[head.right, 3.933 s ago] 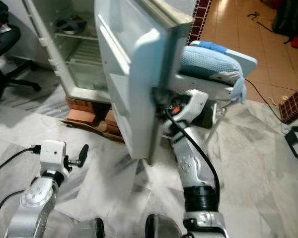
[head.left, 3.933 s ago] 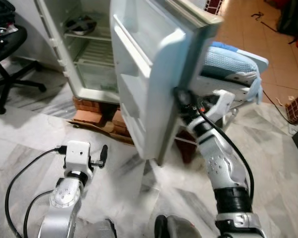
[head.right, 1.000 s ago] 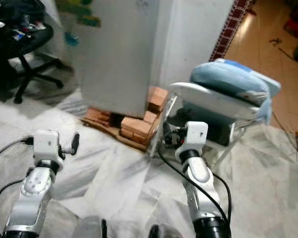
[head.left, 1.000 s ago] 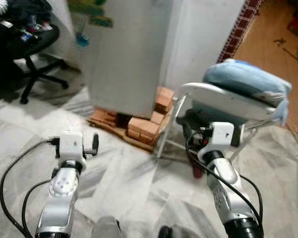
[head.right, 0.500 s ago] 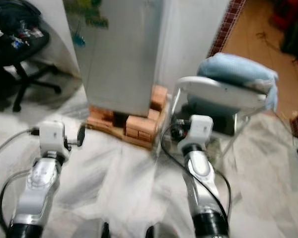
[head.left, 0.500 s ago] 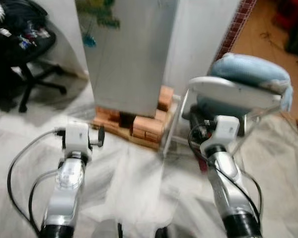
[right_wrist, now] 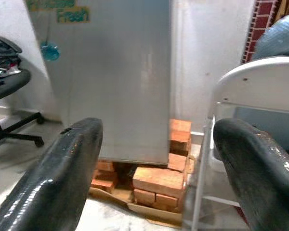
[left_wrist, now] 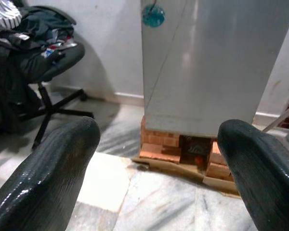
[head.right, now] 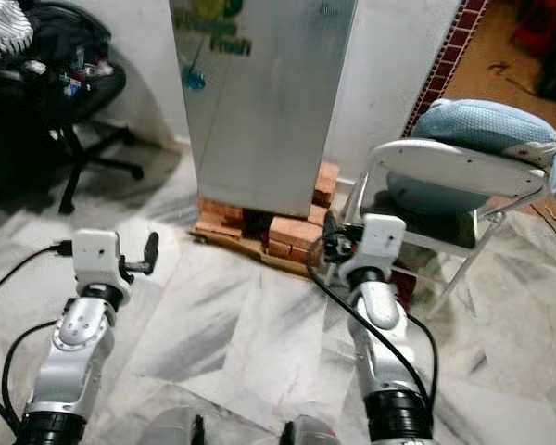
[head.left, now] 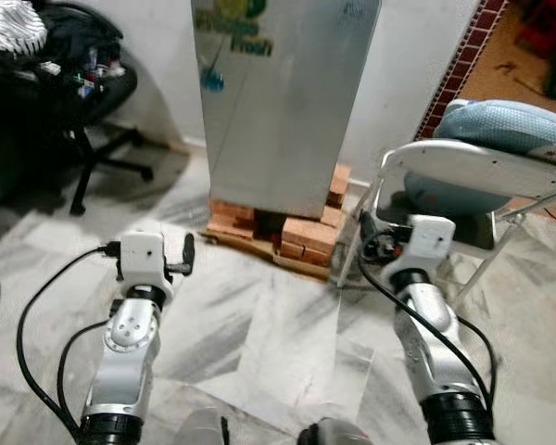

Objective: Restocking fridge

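The fridge [head.left: 283, 102] stood against the white wall with its silver door closed. It rested on a stack of red bricks [head.left: 301, 232], and a flattened strip of cardboard [left_wrist: 183, 169] lay under the bricks on the marble floor [head.left: 259, 324]. A round blue magnet [left_wrist: 154, 14] and green lettering were visible on the upper part of the door.

The left gripper [left_wrist: 154, 173] was held in front of the robot at low height, well apart from the fridge. Its two black fingers [left_wrist: 48, 168] were spread wide with nothing between them. The left wrist view looked between the fingers at the lower door and the bricks.

The right gripper [right_wrist: 156, 178] was held a little higher than the left one, on the robot's right, near the front leg of the folding chair [head.left: 473, 171]. Its fingers [right_wrist: 62, 178] were likewise spread apart and empty. The right wrist view looked at the fridge door, the bricks and the white chair frame.

The folding chair stood just beside the fridge on the robot's right. A light blue cushion [head.left: 505, 120] lay on top of it.

A black office chair [head.left: 83, 102] piled with clothes stood to the robot's left of the fridge, near the wall.
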Tool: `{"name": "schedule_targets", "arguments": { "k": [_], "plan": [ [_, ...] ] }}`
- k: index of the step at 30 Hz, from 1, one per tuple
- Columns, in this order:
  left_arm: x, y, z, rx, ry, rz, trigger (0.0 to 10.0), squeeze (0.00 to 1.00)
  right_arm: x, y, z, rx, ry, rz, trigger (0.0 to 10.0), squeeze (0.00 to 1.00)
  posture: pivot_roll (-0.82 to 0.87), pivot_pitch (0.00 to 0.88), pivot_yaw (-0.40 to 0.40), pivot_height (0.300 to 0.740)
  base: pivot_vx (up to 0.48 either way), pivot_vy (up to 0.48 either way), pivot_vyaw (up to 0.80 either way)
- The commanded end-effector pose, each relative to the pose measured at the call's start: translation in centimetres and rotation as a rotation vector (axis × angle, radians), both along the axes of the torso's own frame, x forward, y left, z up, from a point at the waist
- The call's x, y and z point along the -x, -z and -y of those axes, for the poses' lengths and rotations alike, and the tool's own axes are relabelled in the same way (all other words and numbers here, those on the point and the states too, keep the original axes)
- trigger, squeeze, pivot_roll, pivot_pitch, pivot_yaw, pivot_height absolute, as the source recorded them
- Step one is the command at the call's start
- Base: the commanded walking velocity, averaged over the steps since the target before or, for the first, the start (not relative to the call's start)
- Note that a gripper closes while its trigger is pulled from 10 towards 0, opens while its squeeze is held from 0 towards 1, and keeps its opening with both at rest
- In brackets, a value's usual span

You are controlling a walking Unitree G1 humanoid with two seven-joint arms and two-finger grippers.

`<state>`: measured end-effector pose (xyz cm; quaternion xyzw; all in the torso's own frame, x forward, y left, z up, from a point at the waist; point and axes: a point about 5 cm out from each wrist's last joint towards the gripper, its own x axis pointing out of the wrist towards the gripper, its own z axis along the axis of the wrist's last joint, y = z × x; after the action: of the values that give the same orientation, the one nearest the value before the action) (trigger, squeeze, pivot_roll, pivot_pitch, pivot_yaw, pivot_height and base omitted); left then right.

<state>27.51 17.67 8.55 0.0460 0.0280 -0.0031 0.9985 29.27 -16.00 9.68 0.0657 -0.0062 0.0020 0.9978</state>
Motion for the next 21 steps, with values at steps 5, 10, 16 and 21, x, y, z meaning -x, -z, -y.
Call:
{"name": "schedule_targets", "arguments": {
  "k": [5,10,16,21],
  "plan": [
    [-0.14,-0.29,-0.61,0.004,-0.006,0.018,10.0,0.0,-0.22,-0.47,-0.5,-0.018,-0.001,0.023,10.0,1.0,0.04,0.072,-0.048,0.74,0.0,0.476,0.0],
    [-0.14,-0.28,-0.64,0.031,0.004,0.021,10.0,0.0,-0.16,-0.34,-0.03,-0.018,0.025,0.021,10.0,1.0,0.03,0.071,-0.047,0.74,0.0,0.446,0.0],
    [0.07,0.2,-0.68,0.039,0.01,0.007,10.0,0.0,0.0,0.28,-0.18,-0.031,0.029,-0.01,10.0,1.0,0.03,0.079,-0.045,0.74,0.321,0.356,-0.51],
    [-0.26,-0.09,-0.47,0.052,0.025,0.024,10.0,0.0,-0.13,0.07,0.02,-0.021,0.037,-0.001,10.0,1.0,0.03,0.079,-0.043,0.74,0.376,0.295,-0.8]
  ]
}}
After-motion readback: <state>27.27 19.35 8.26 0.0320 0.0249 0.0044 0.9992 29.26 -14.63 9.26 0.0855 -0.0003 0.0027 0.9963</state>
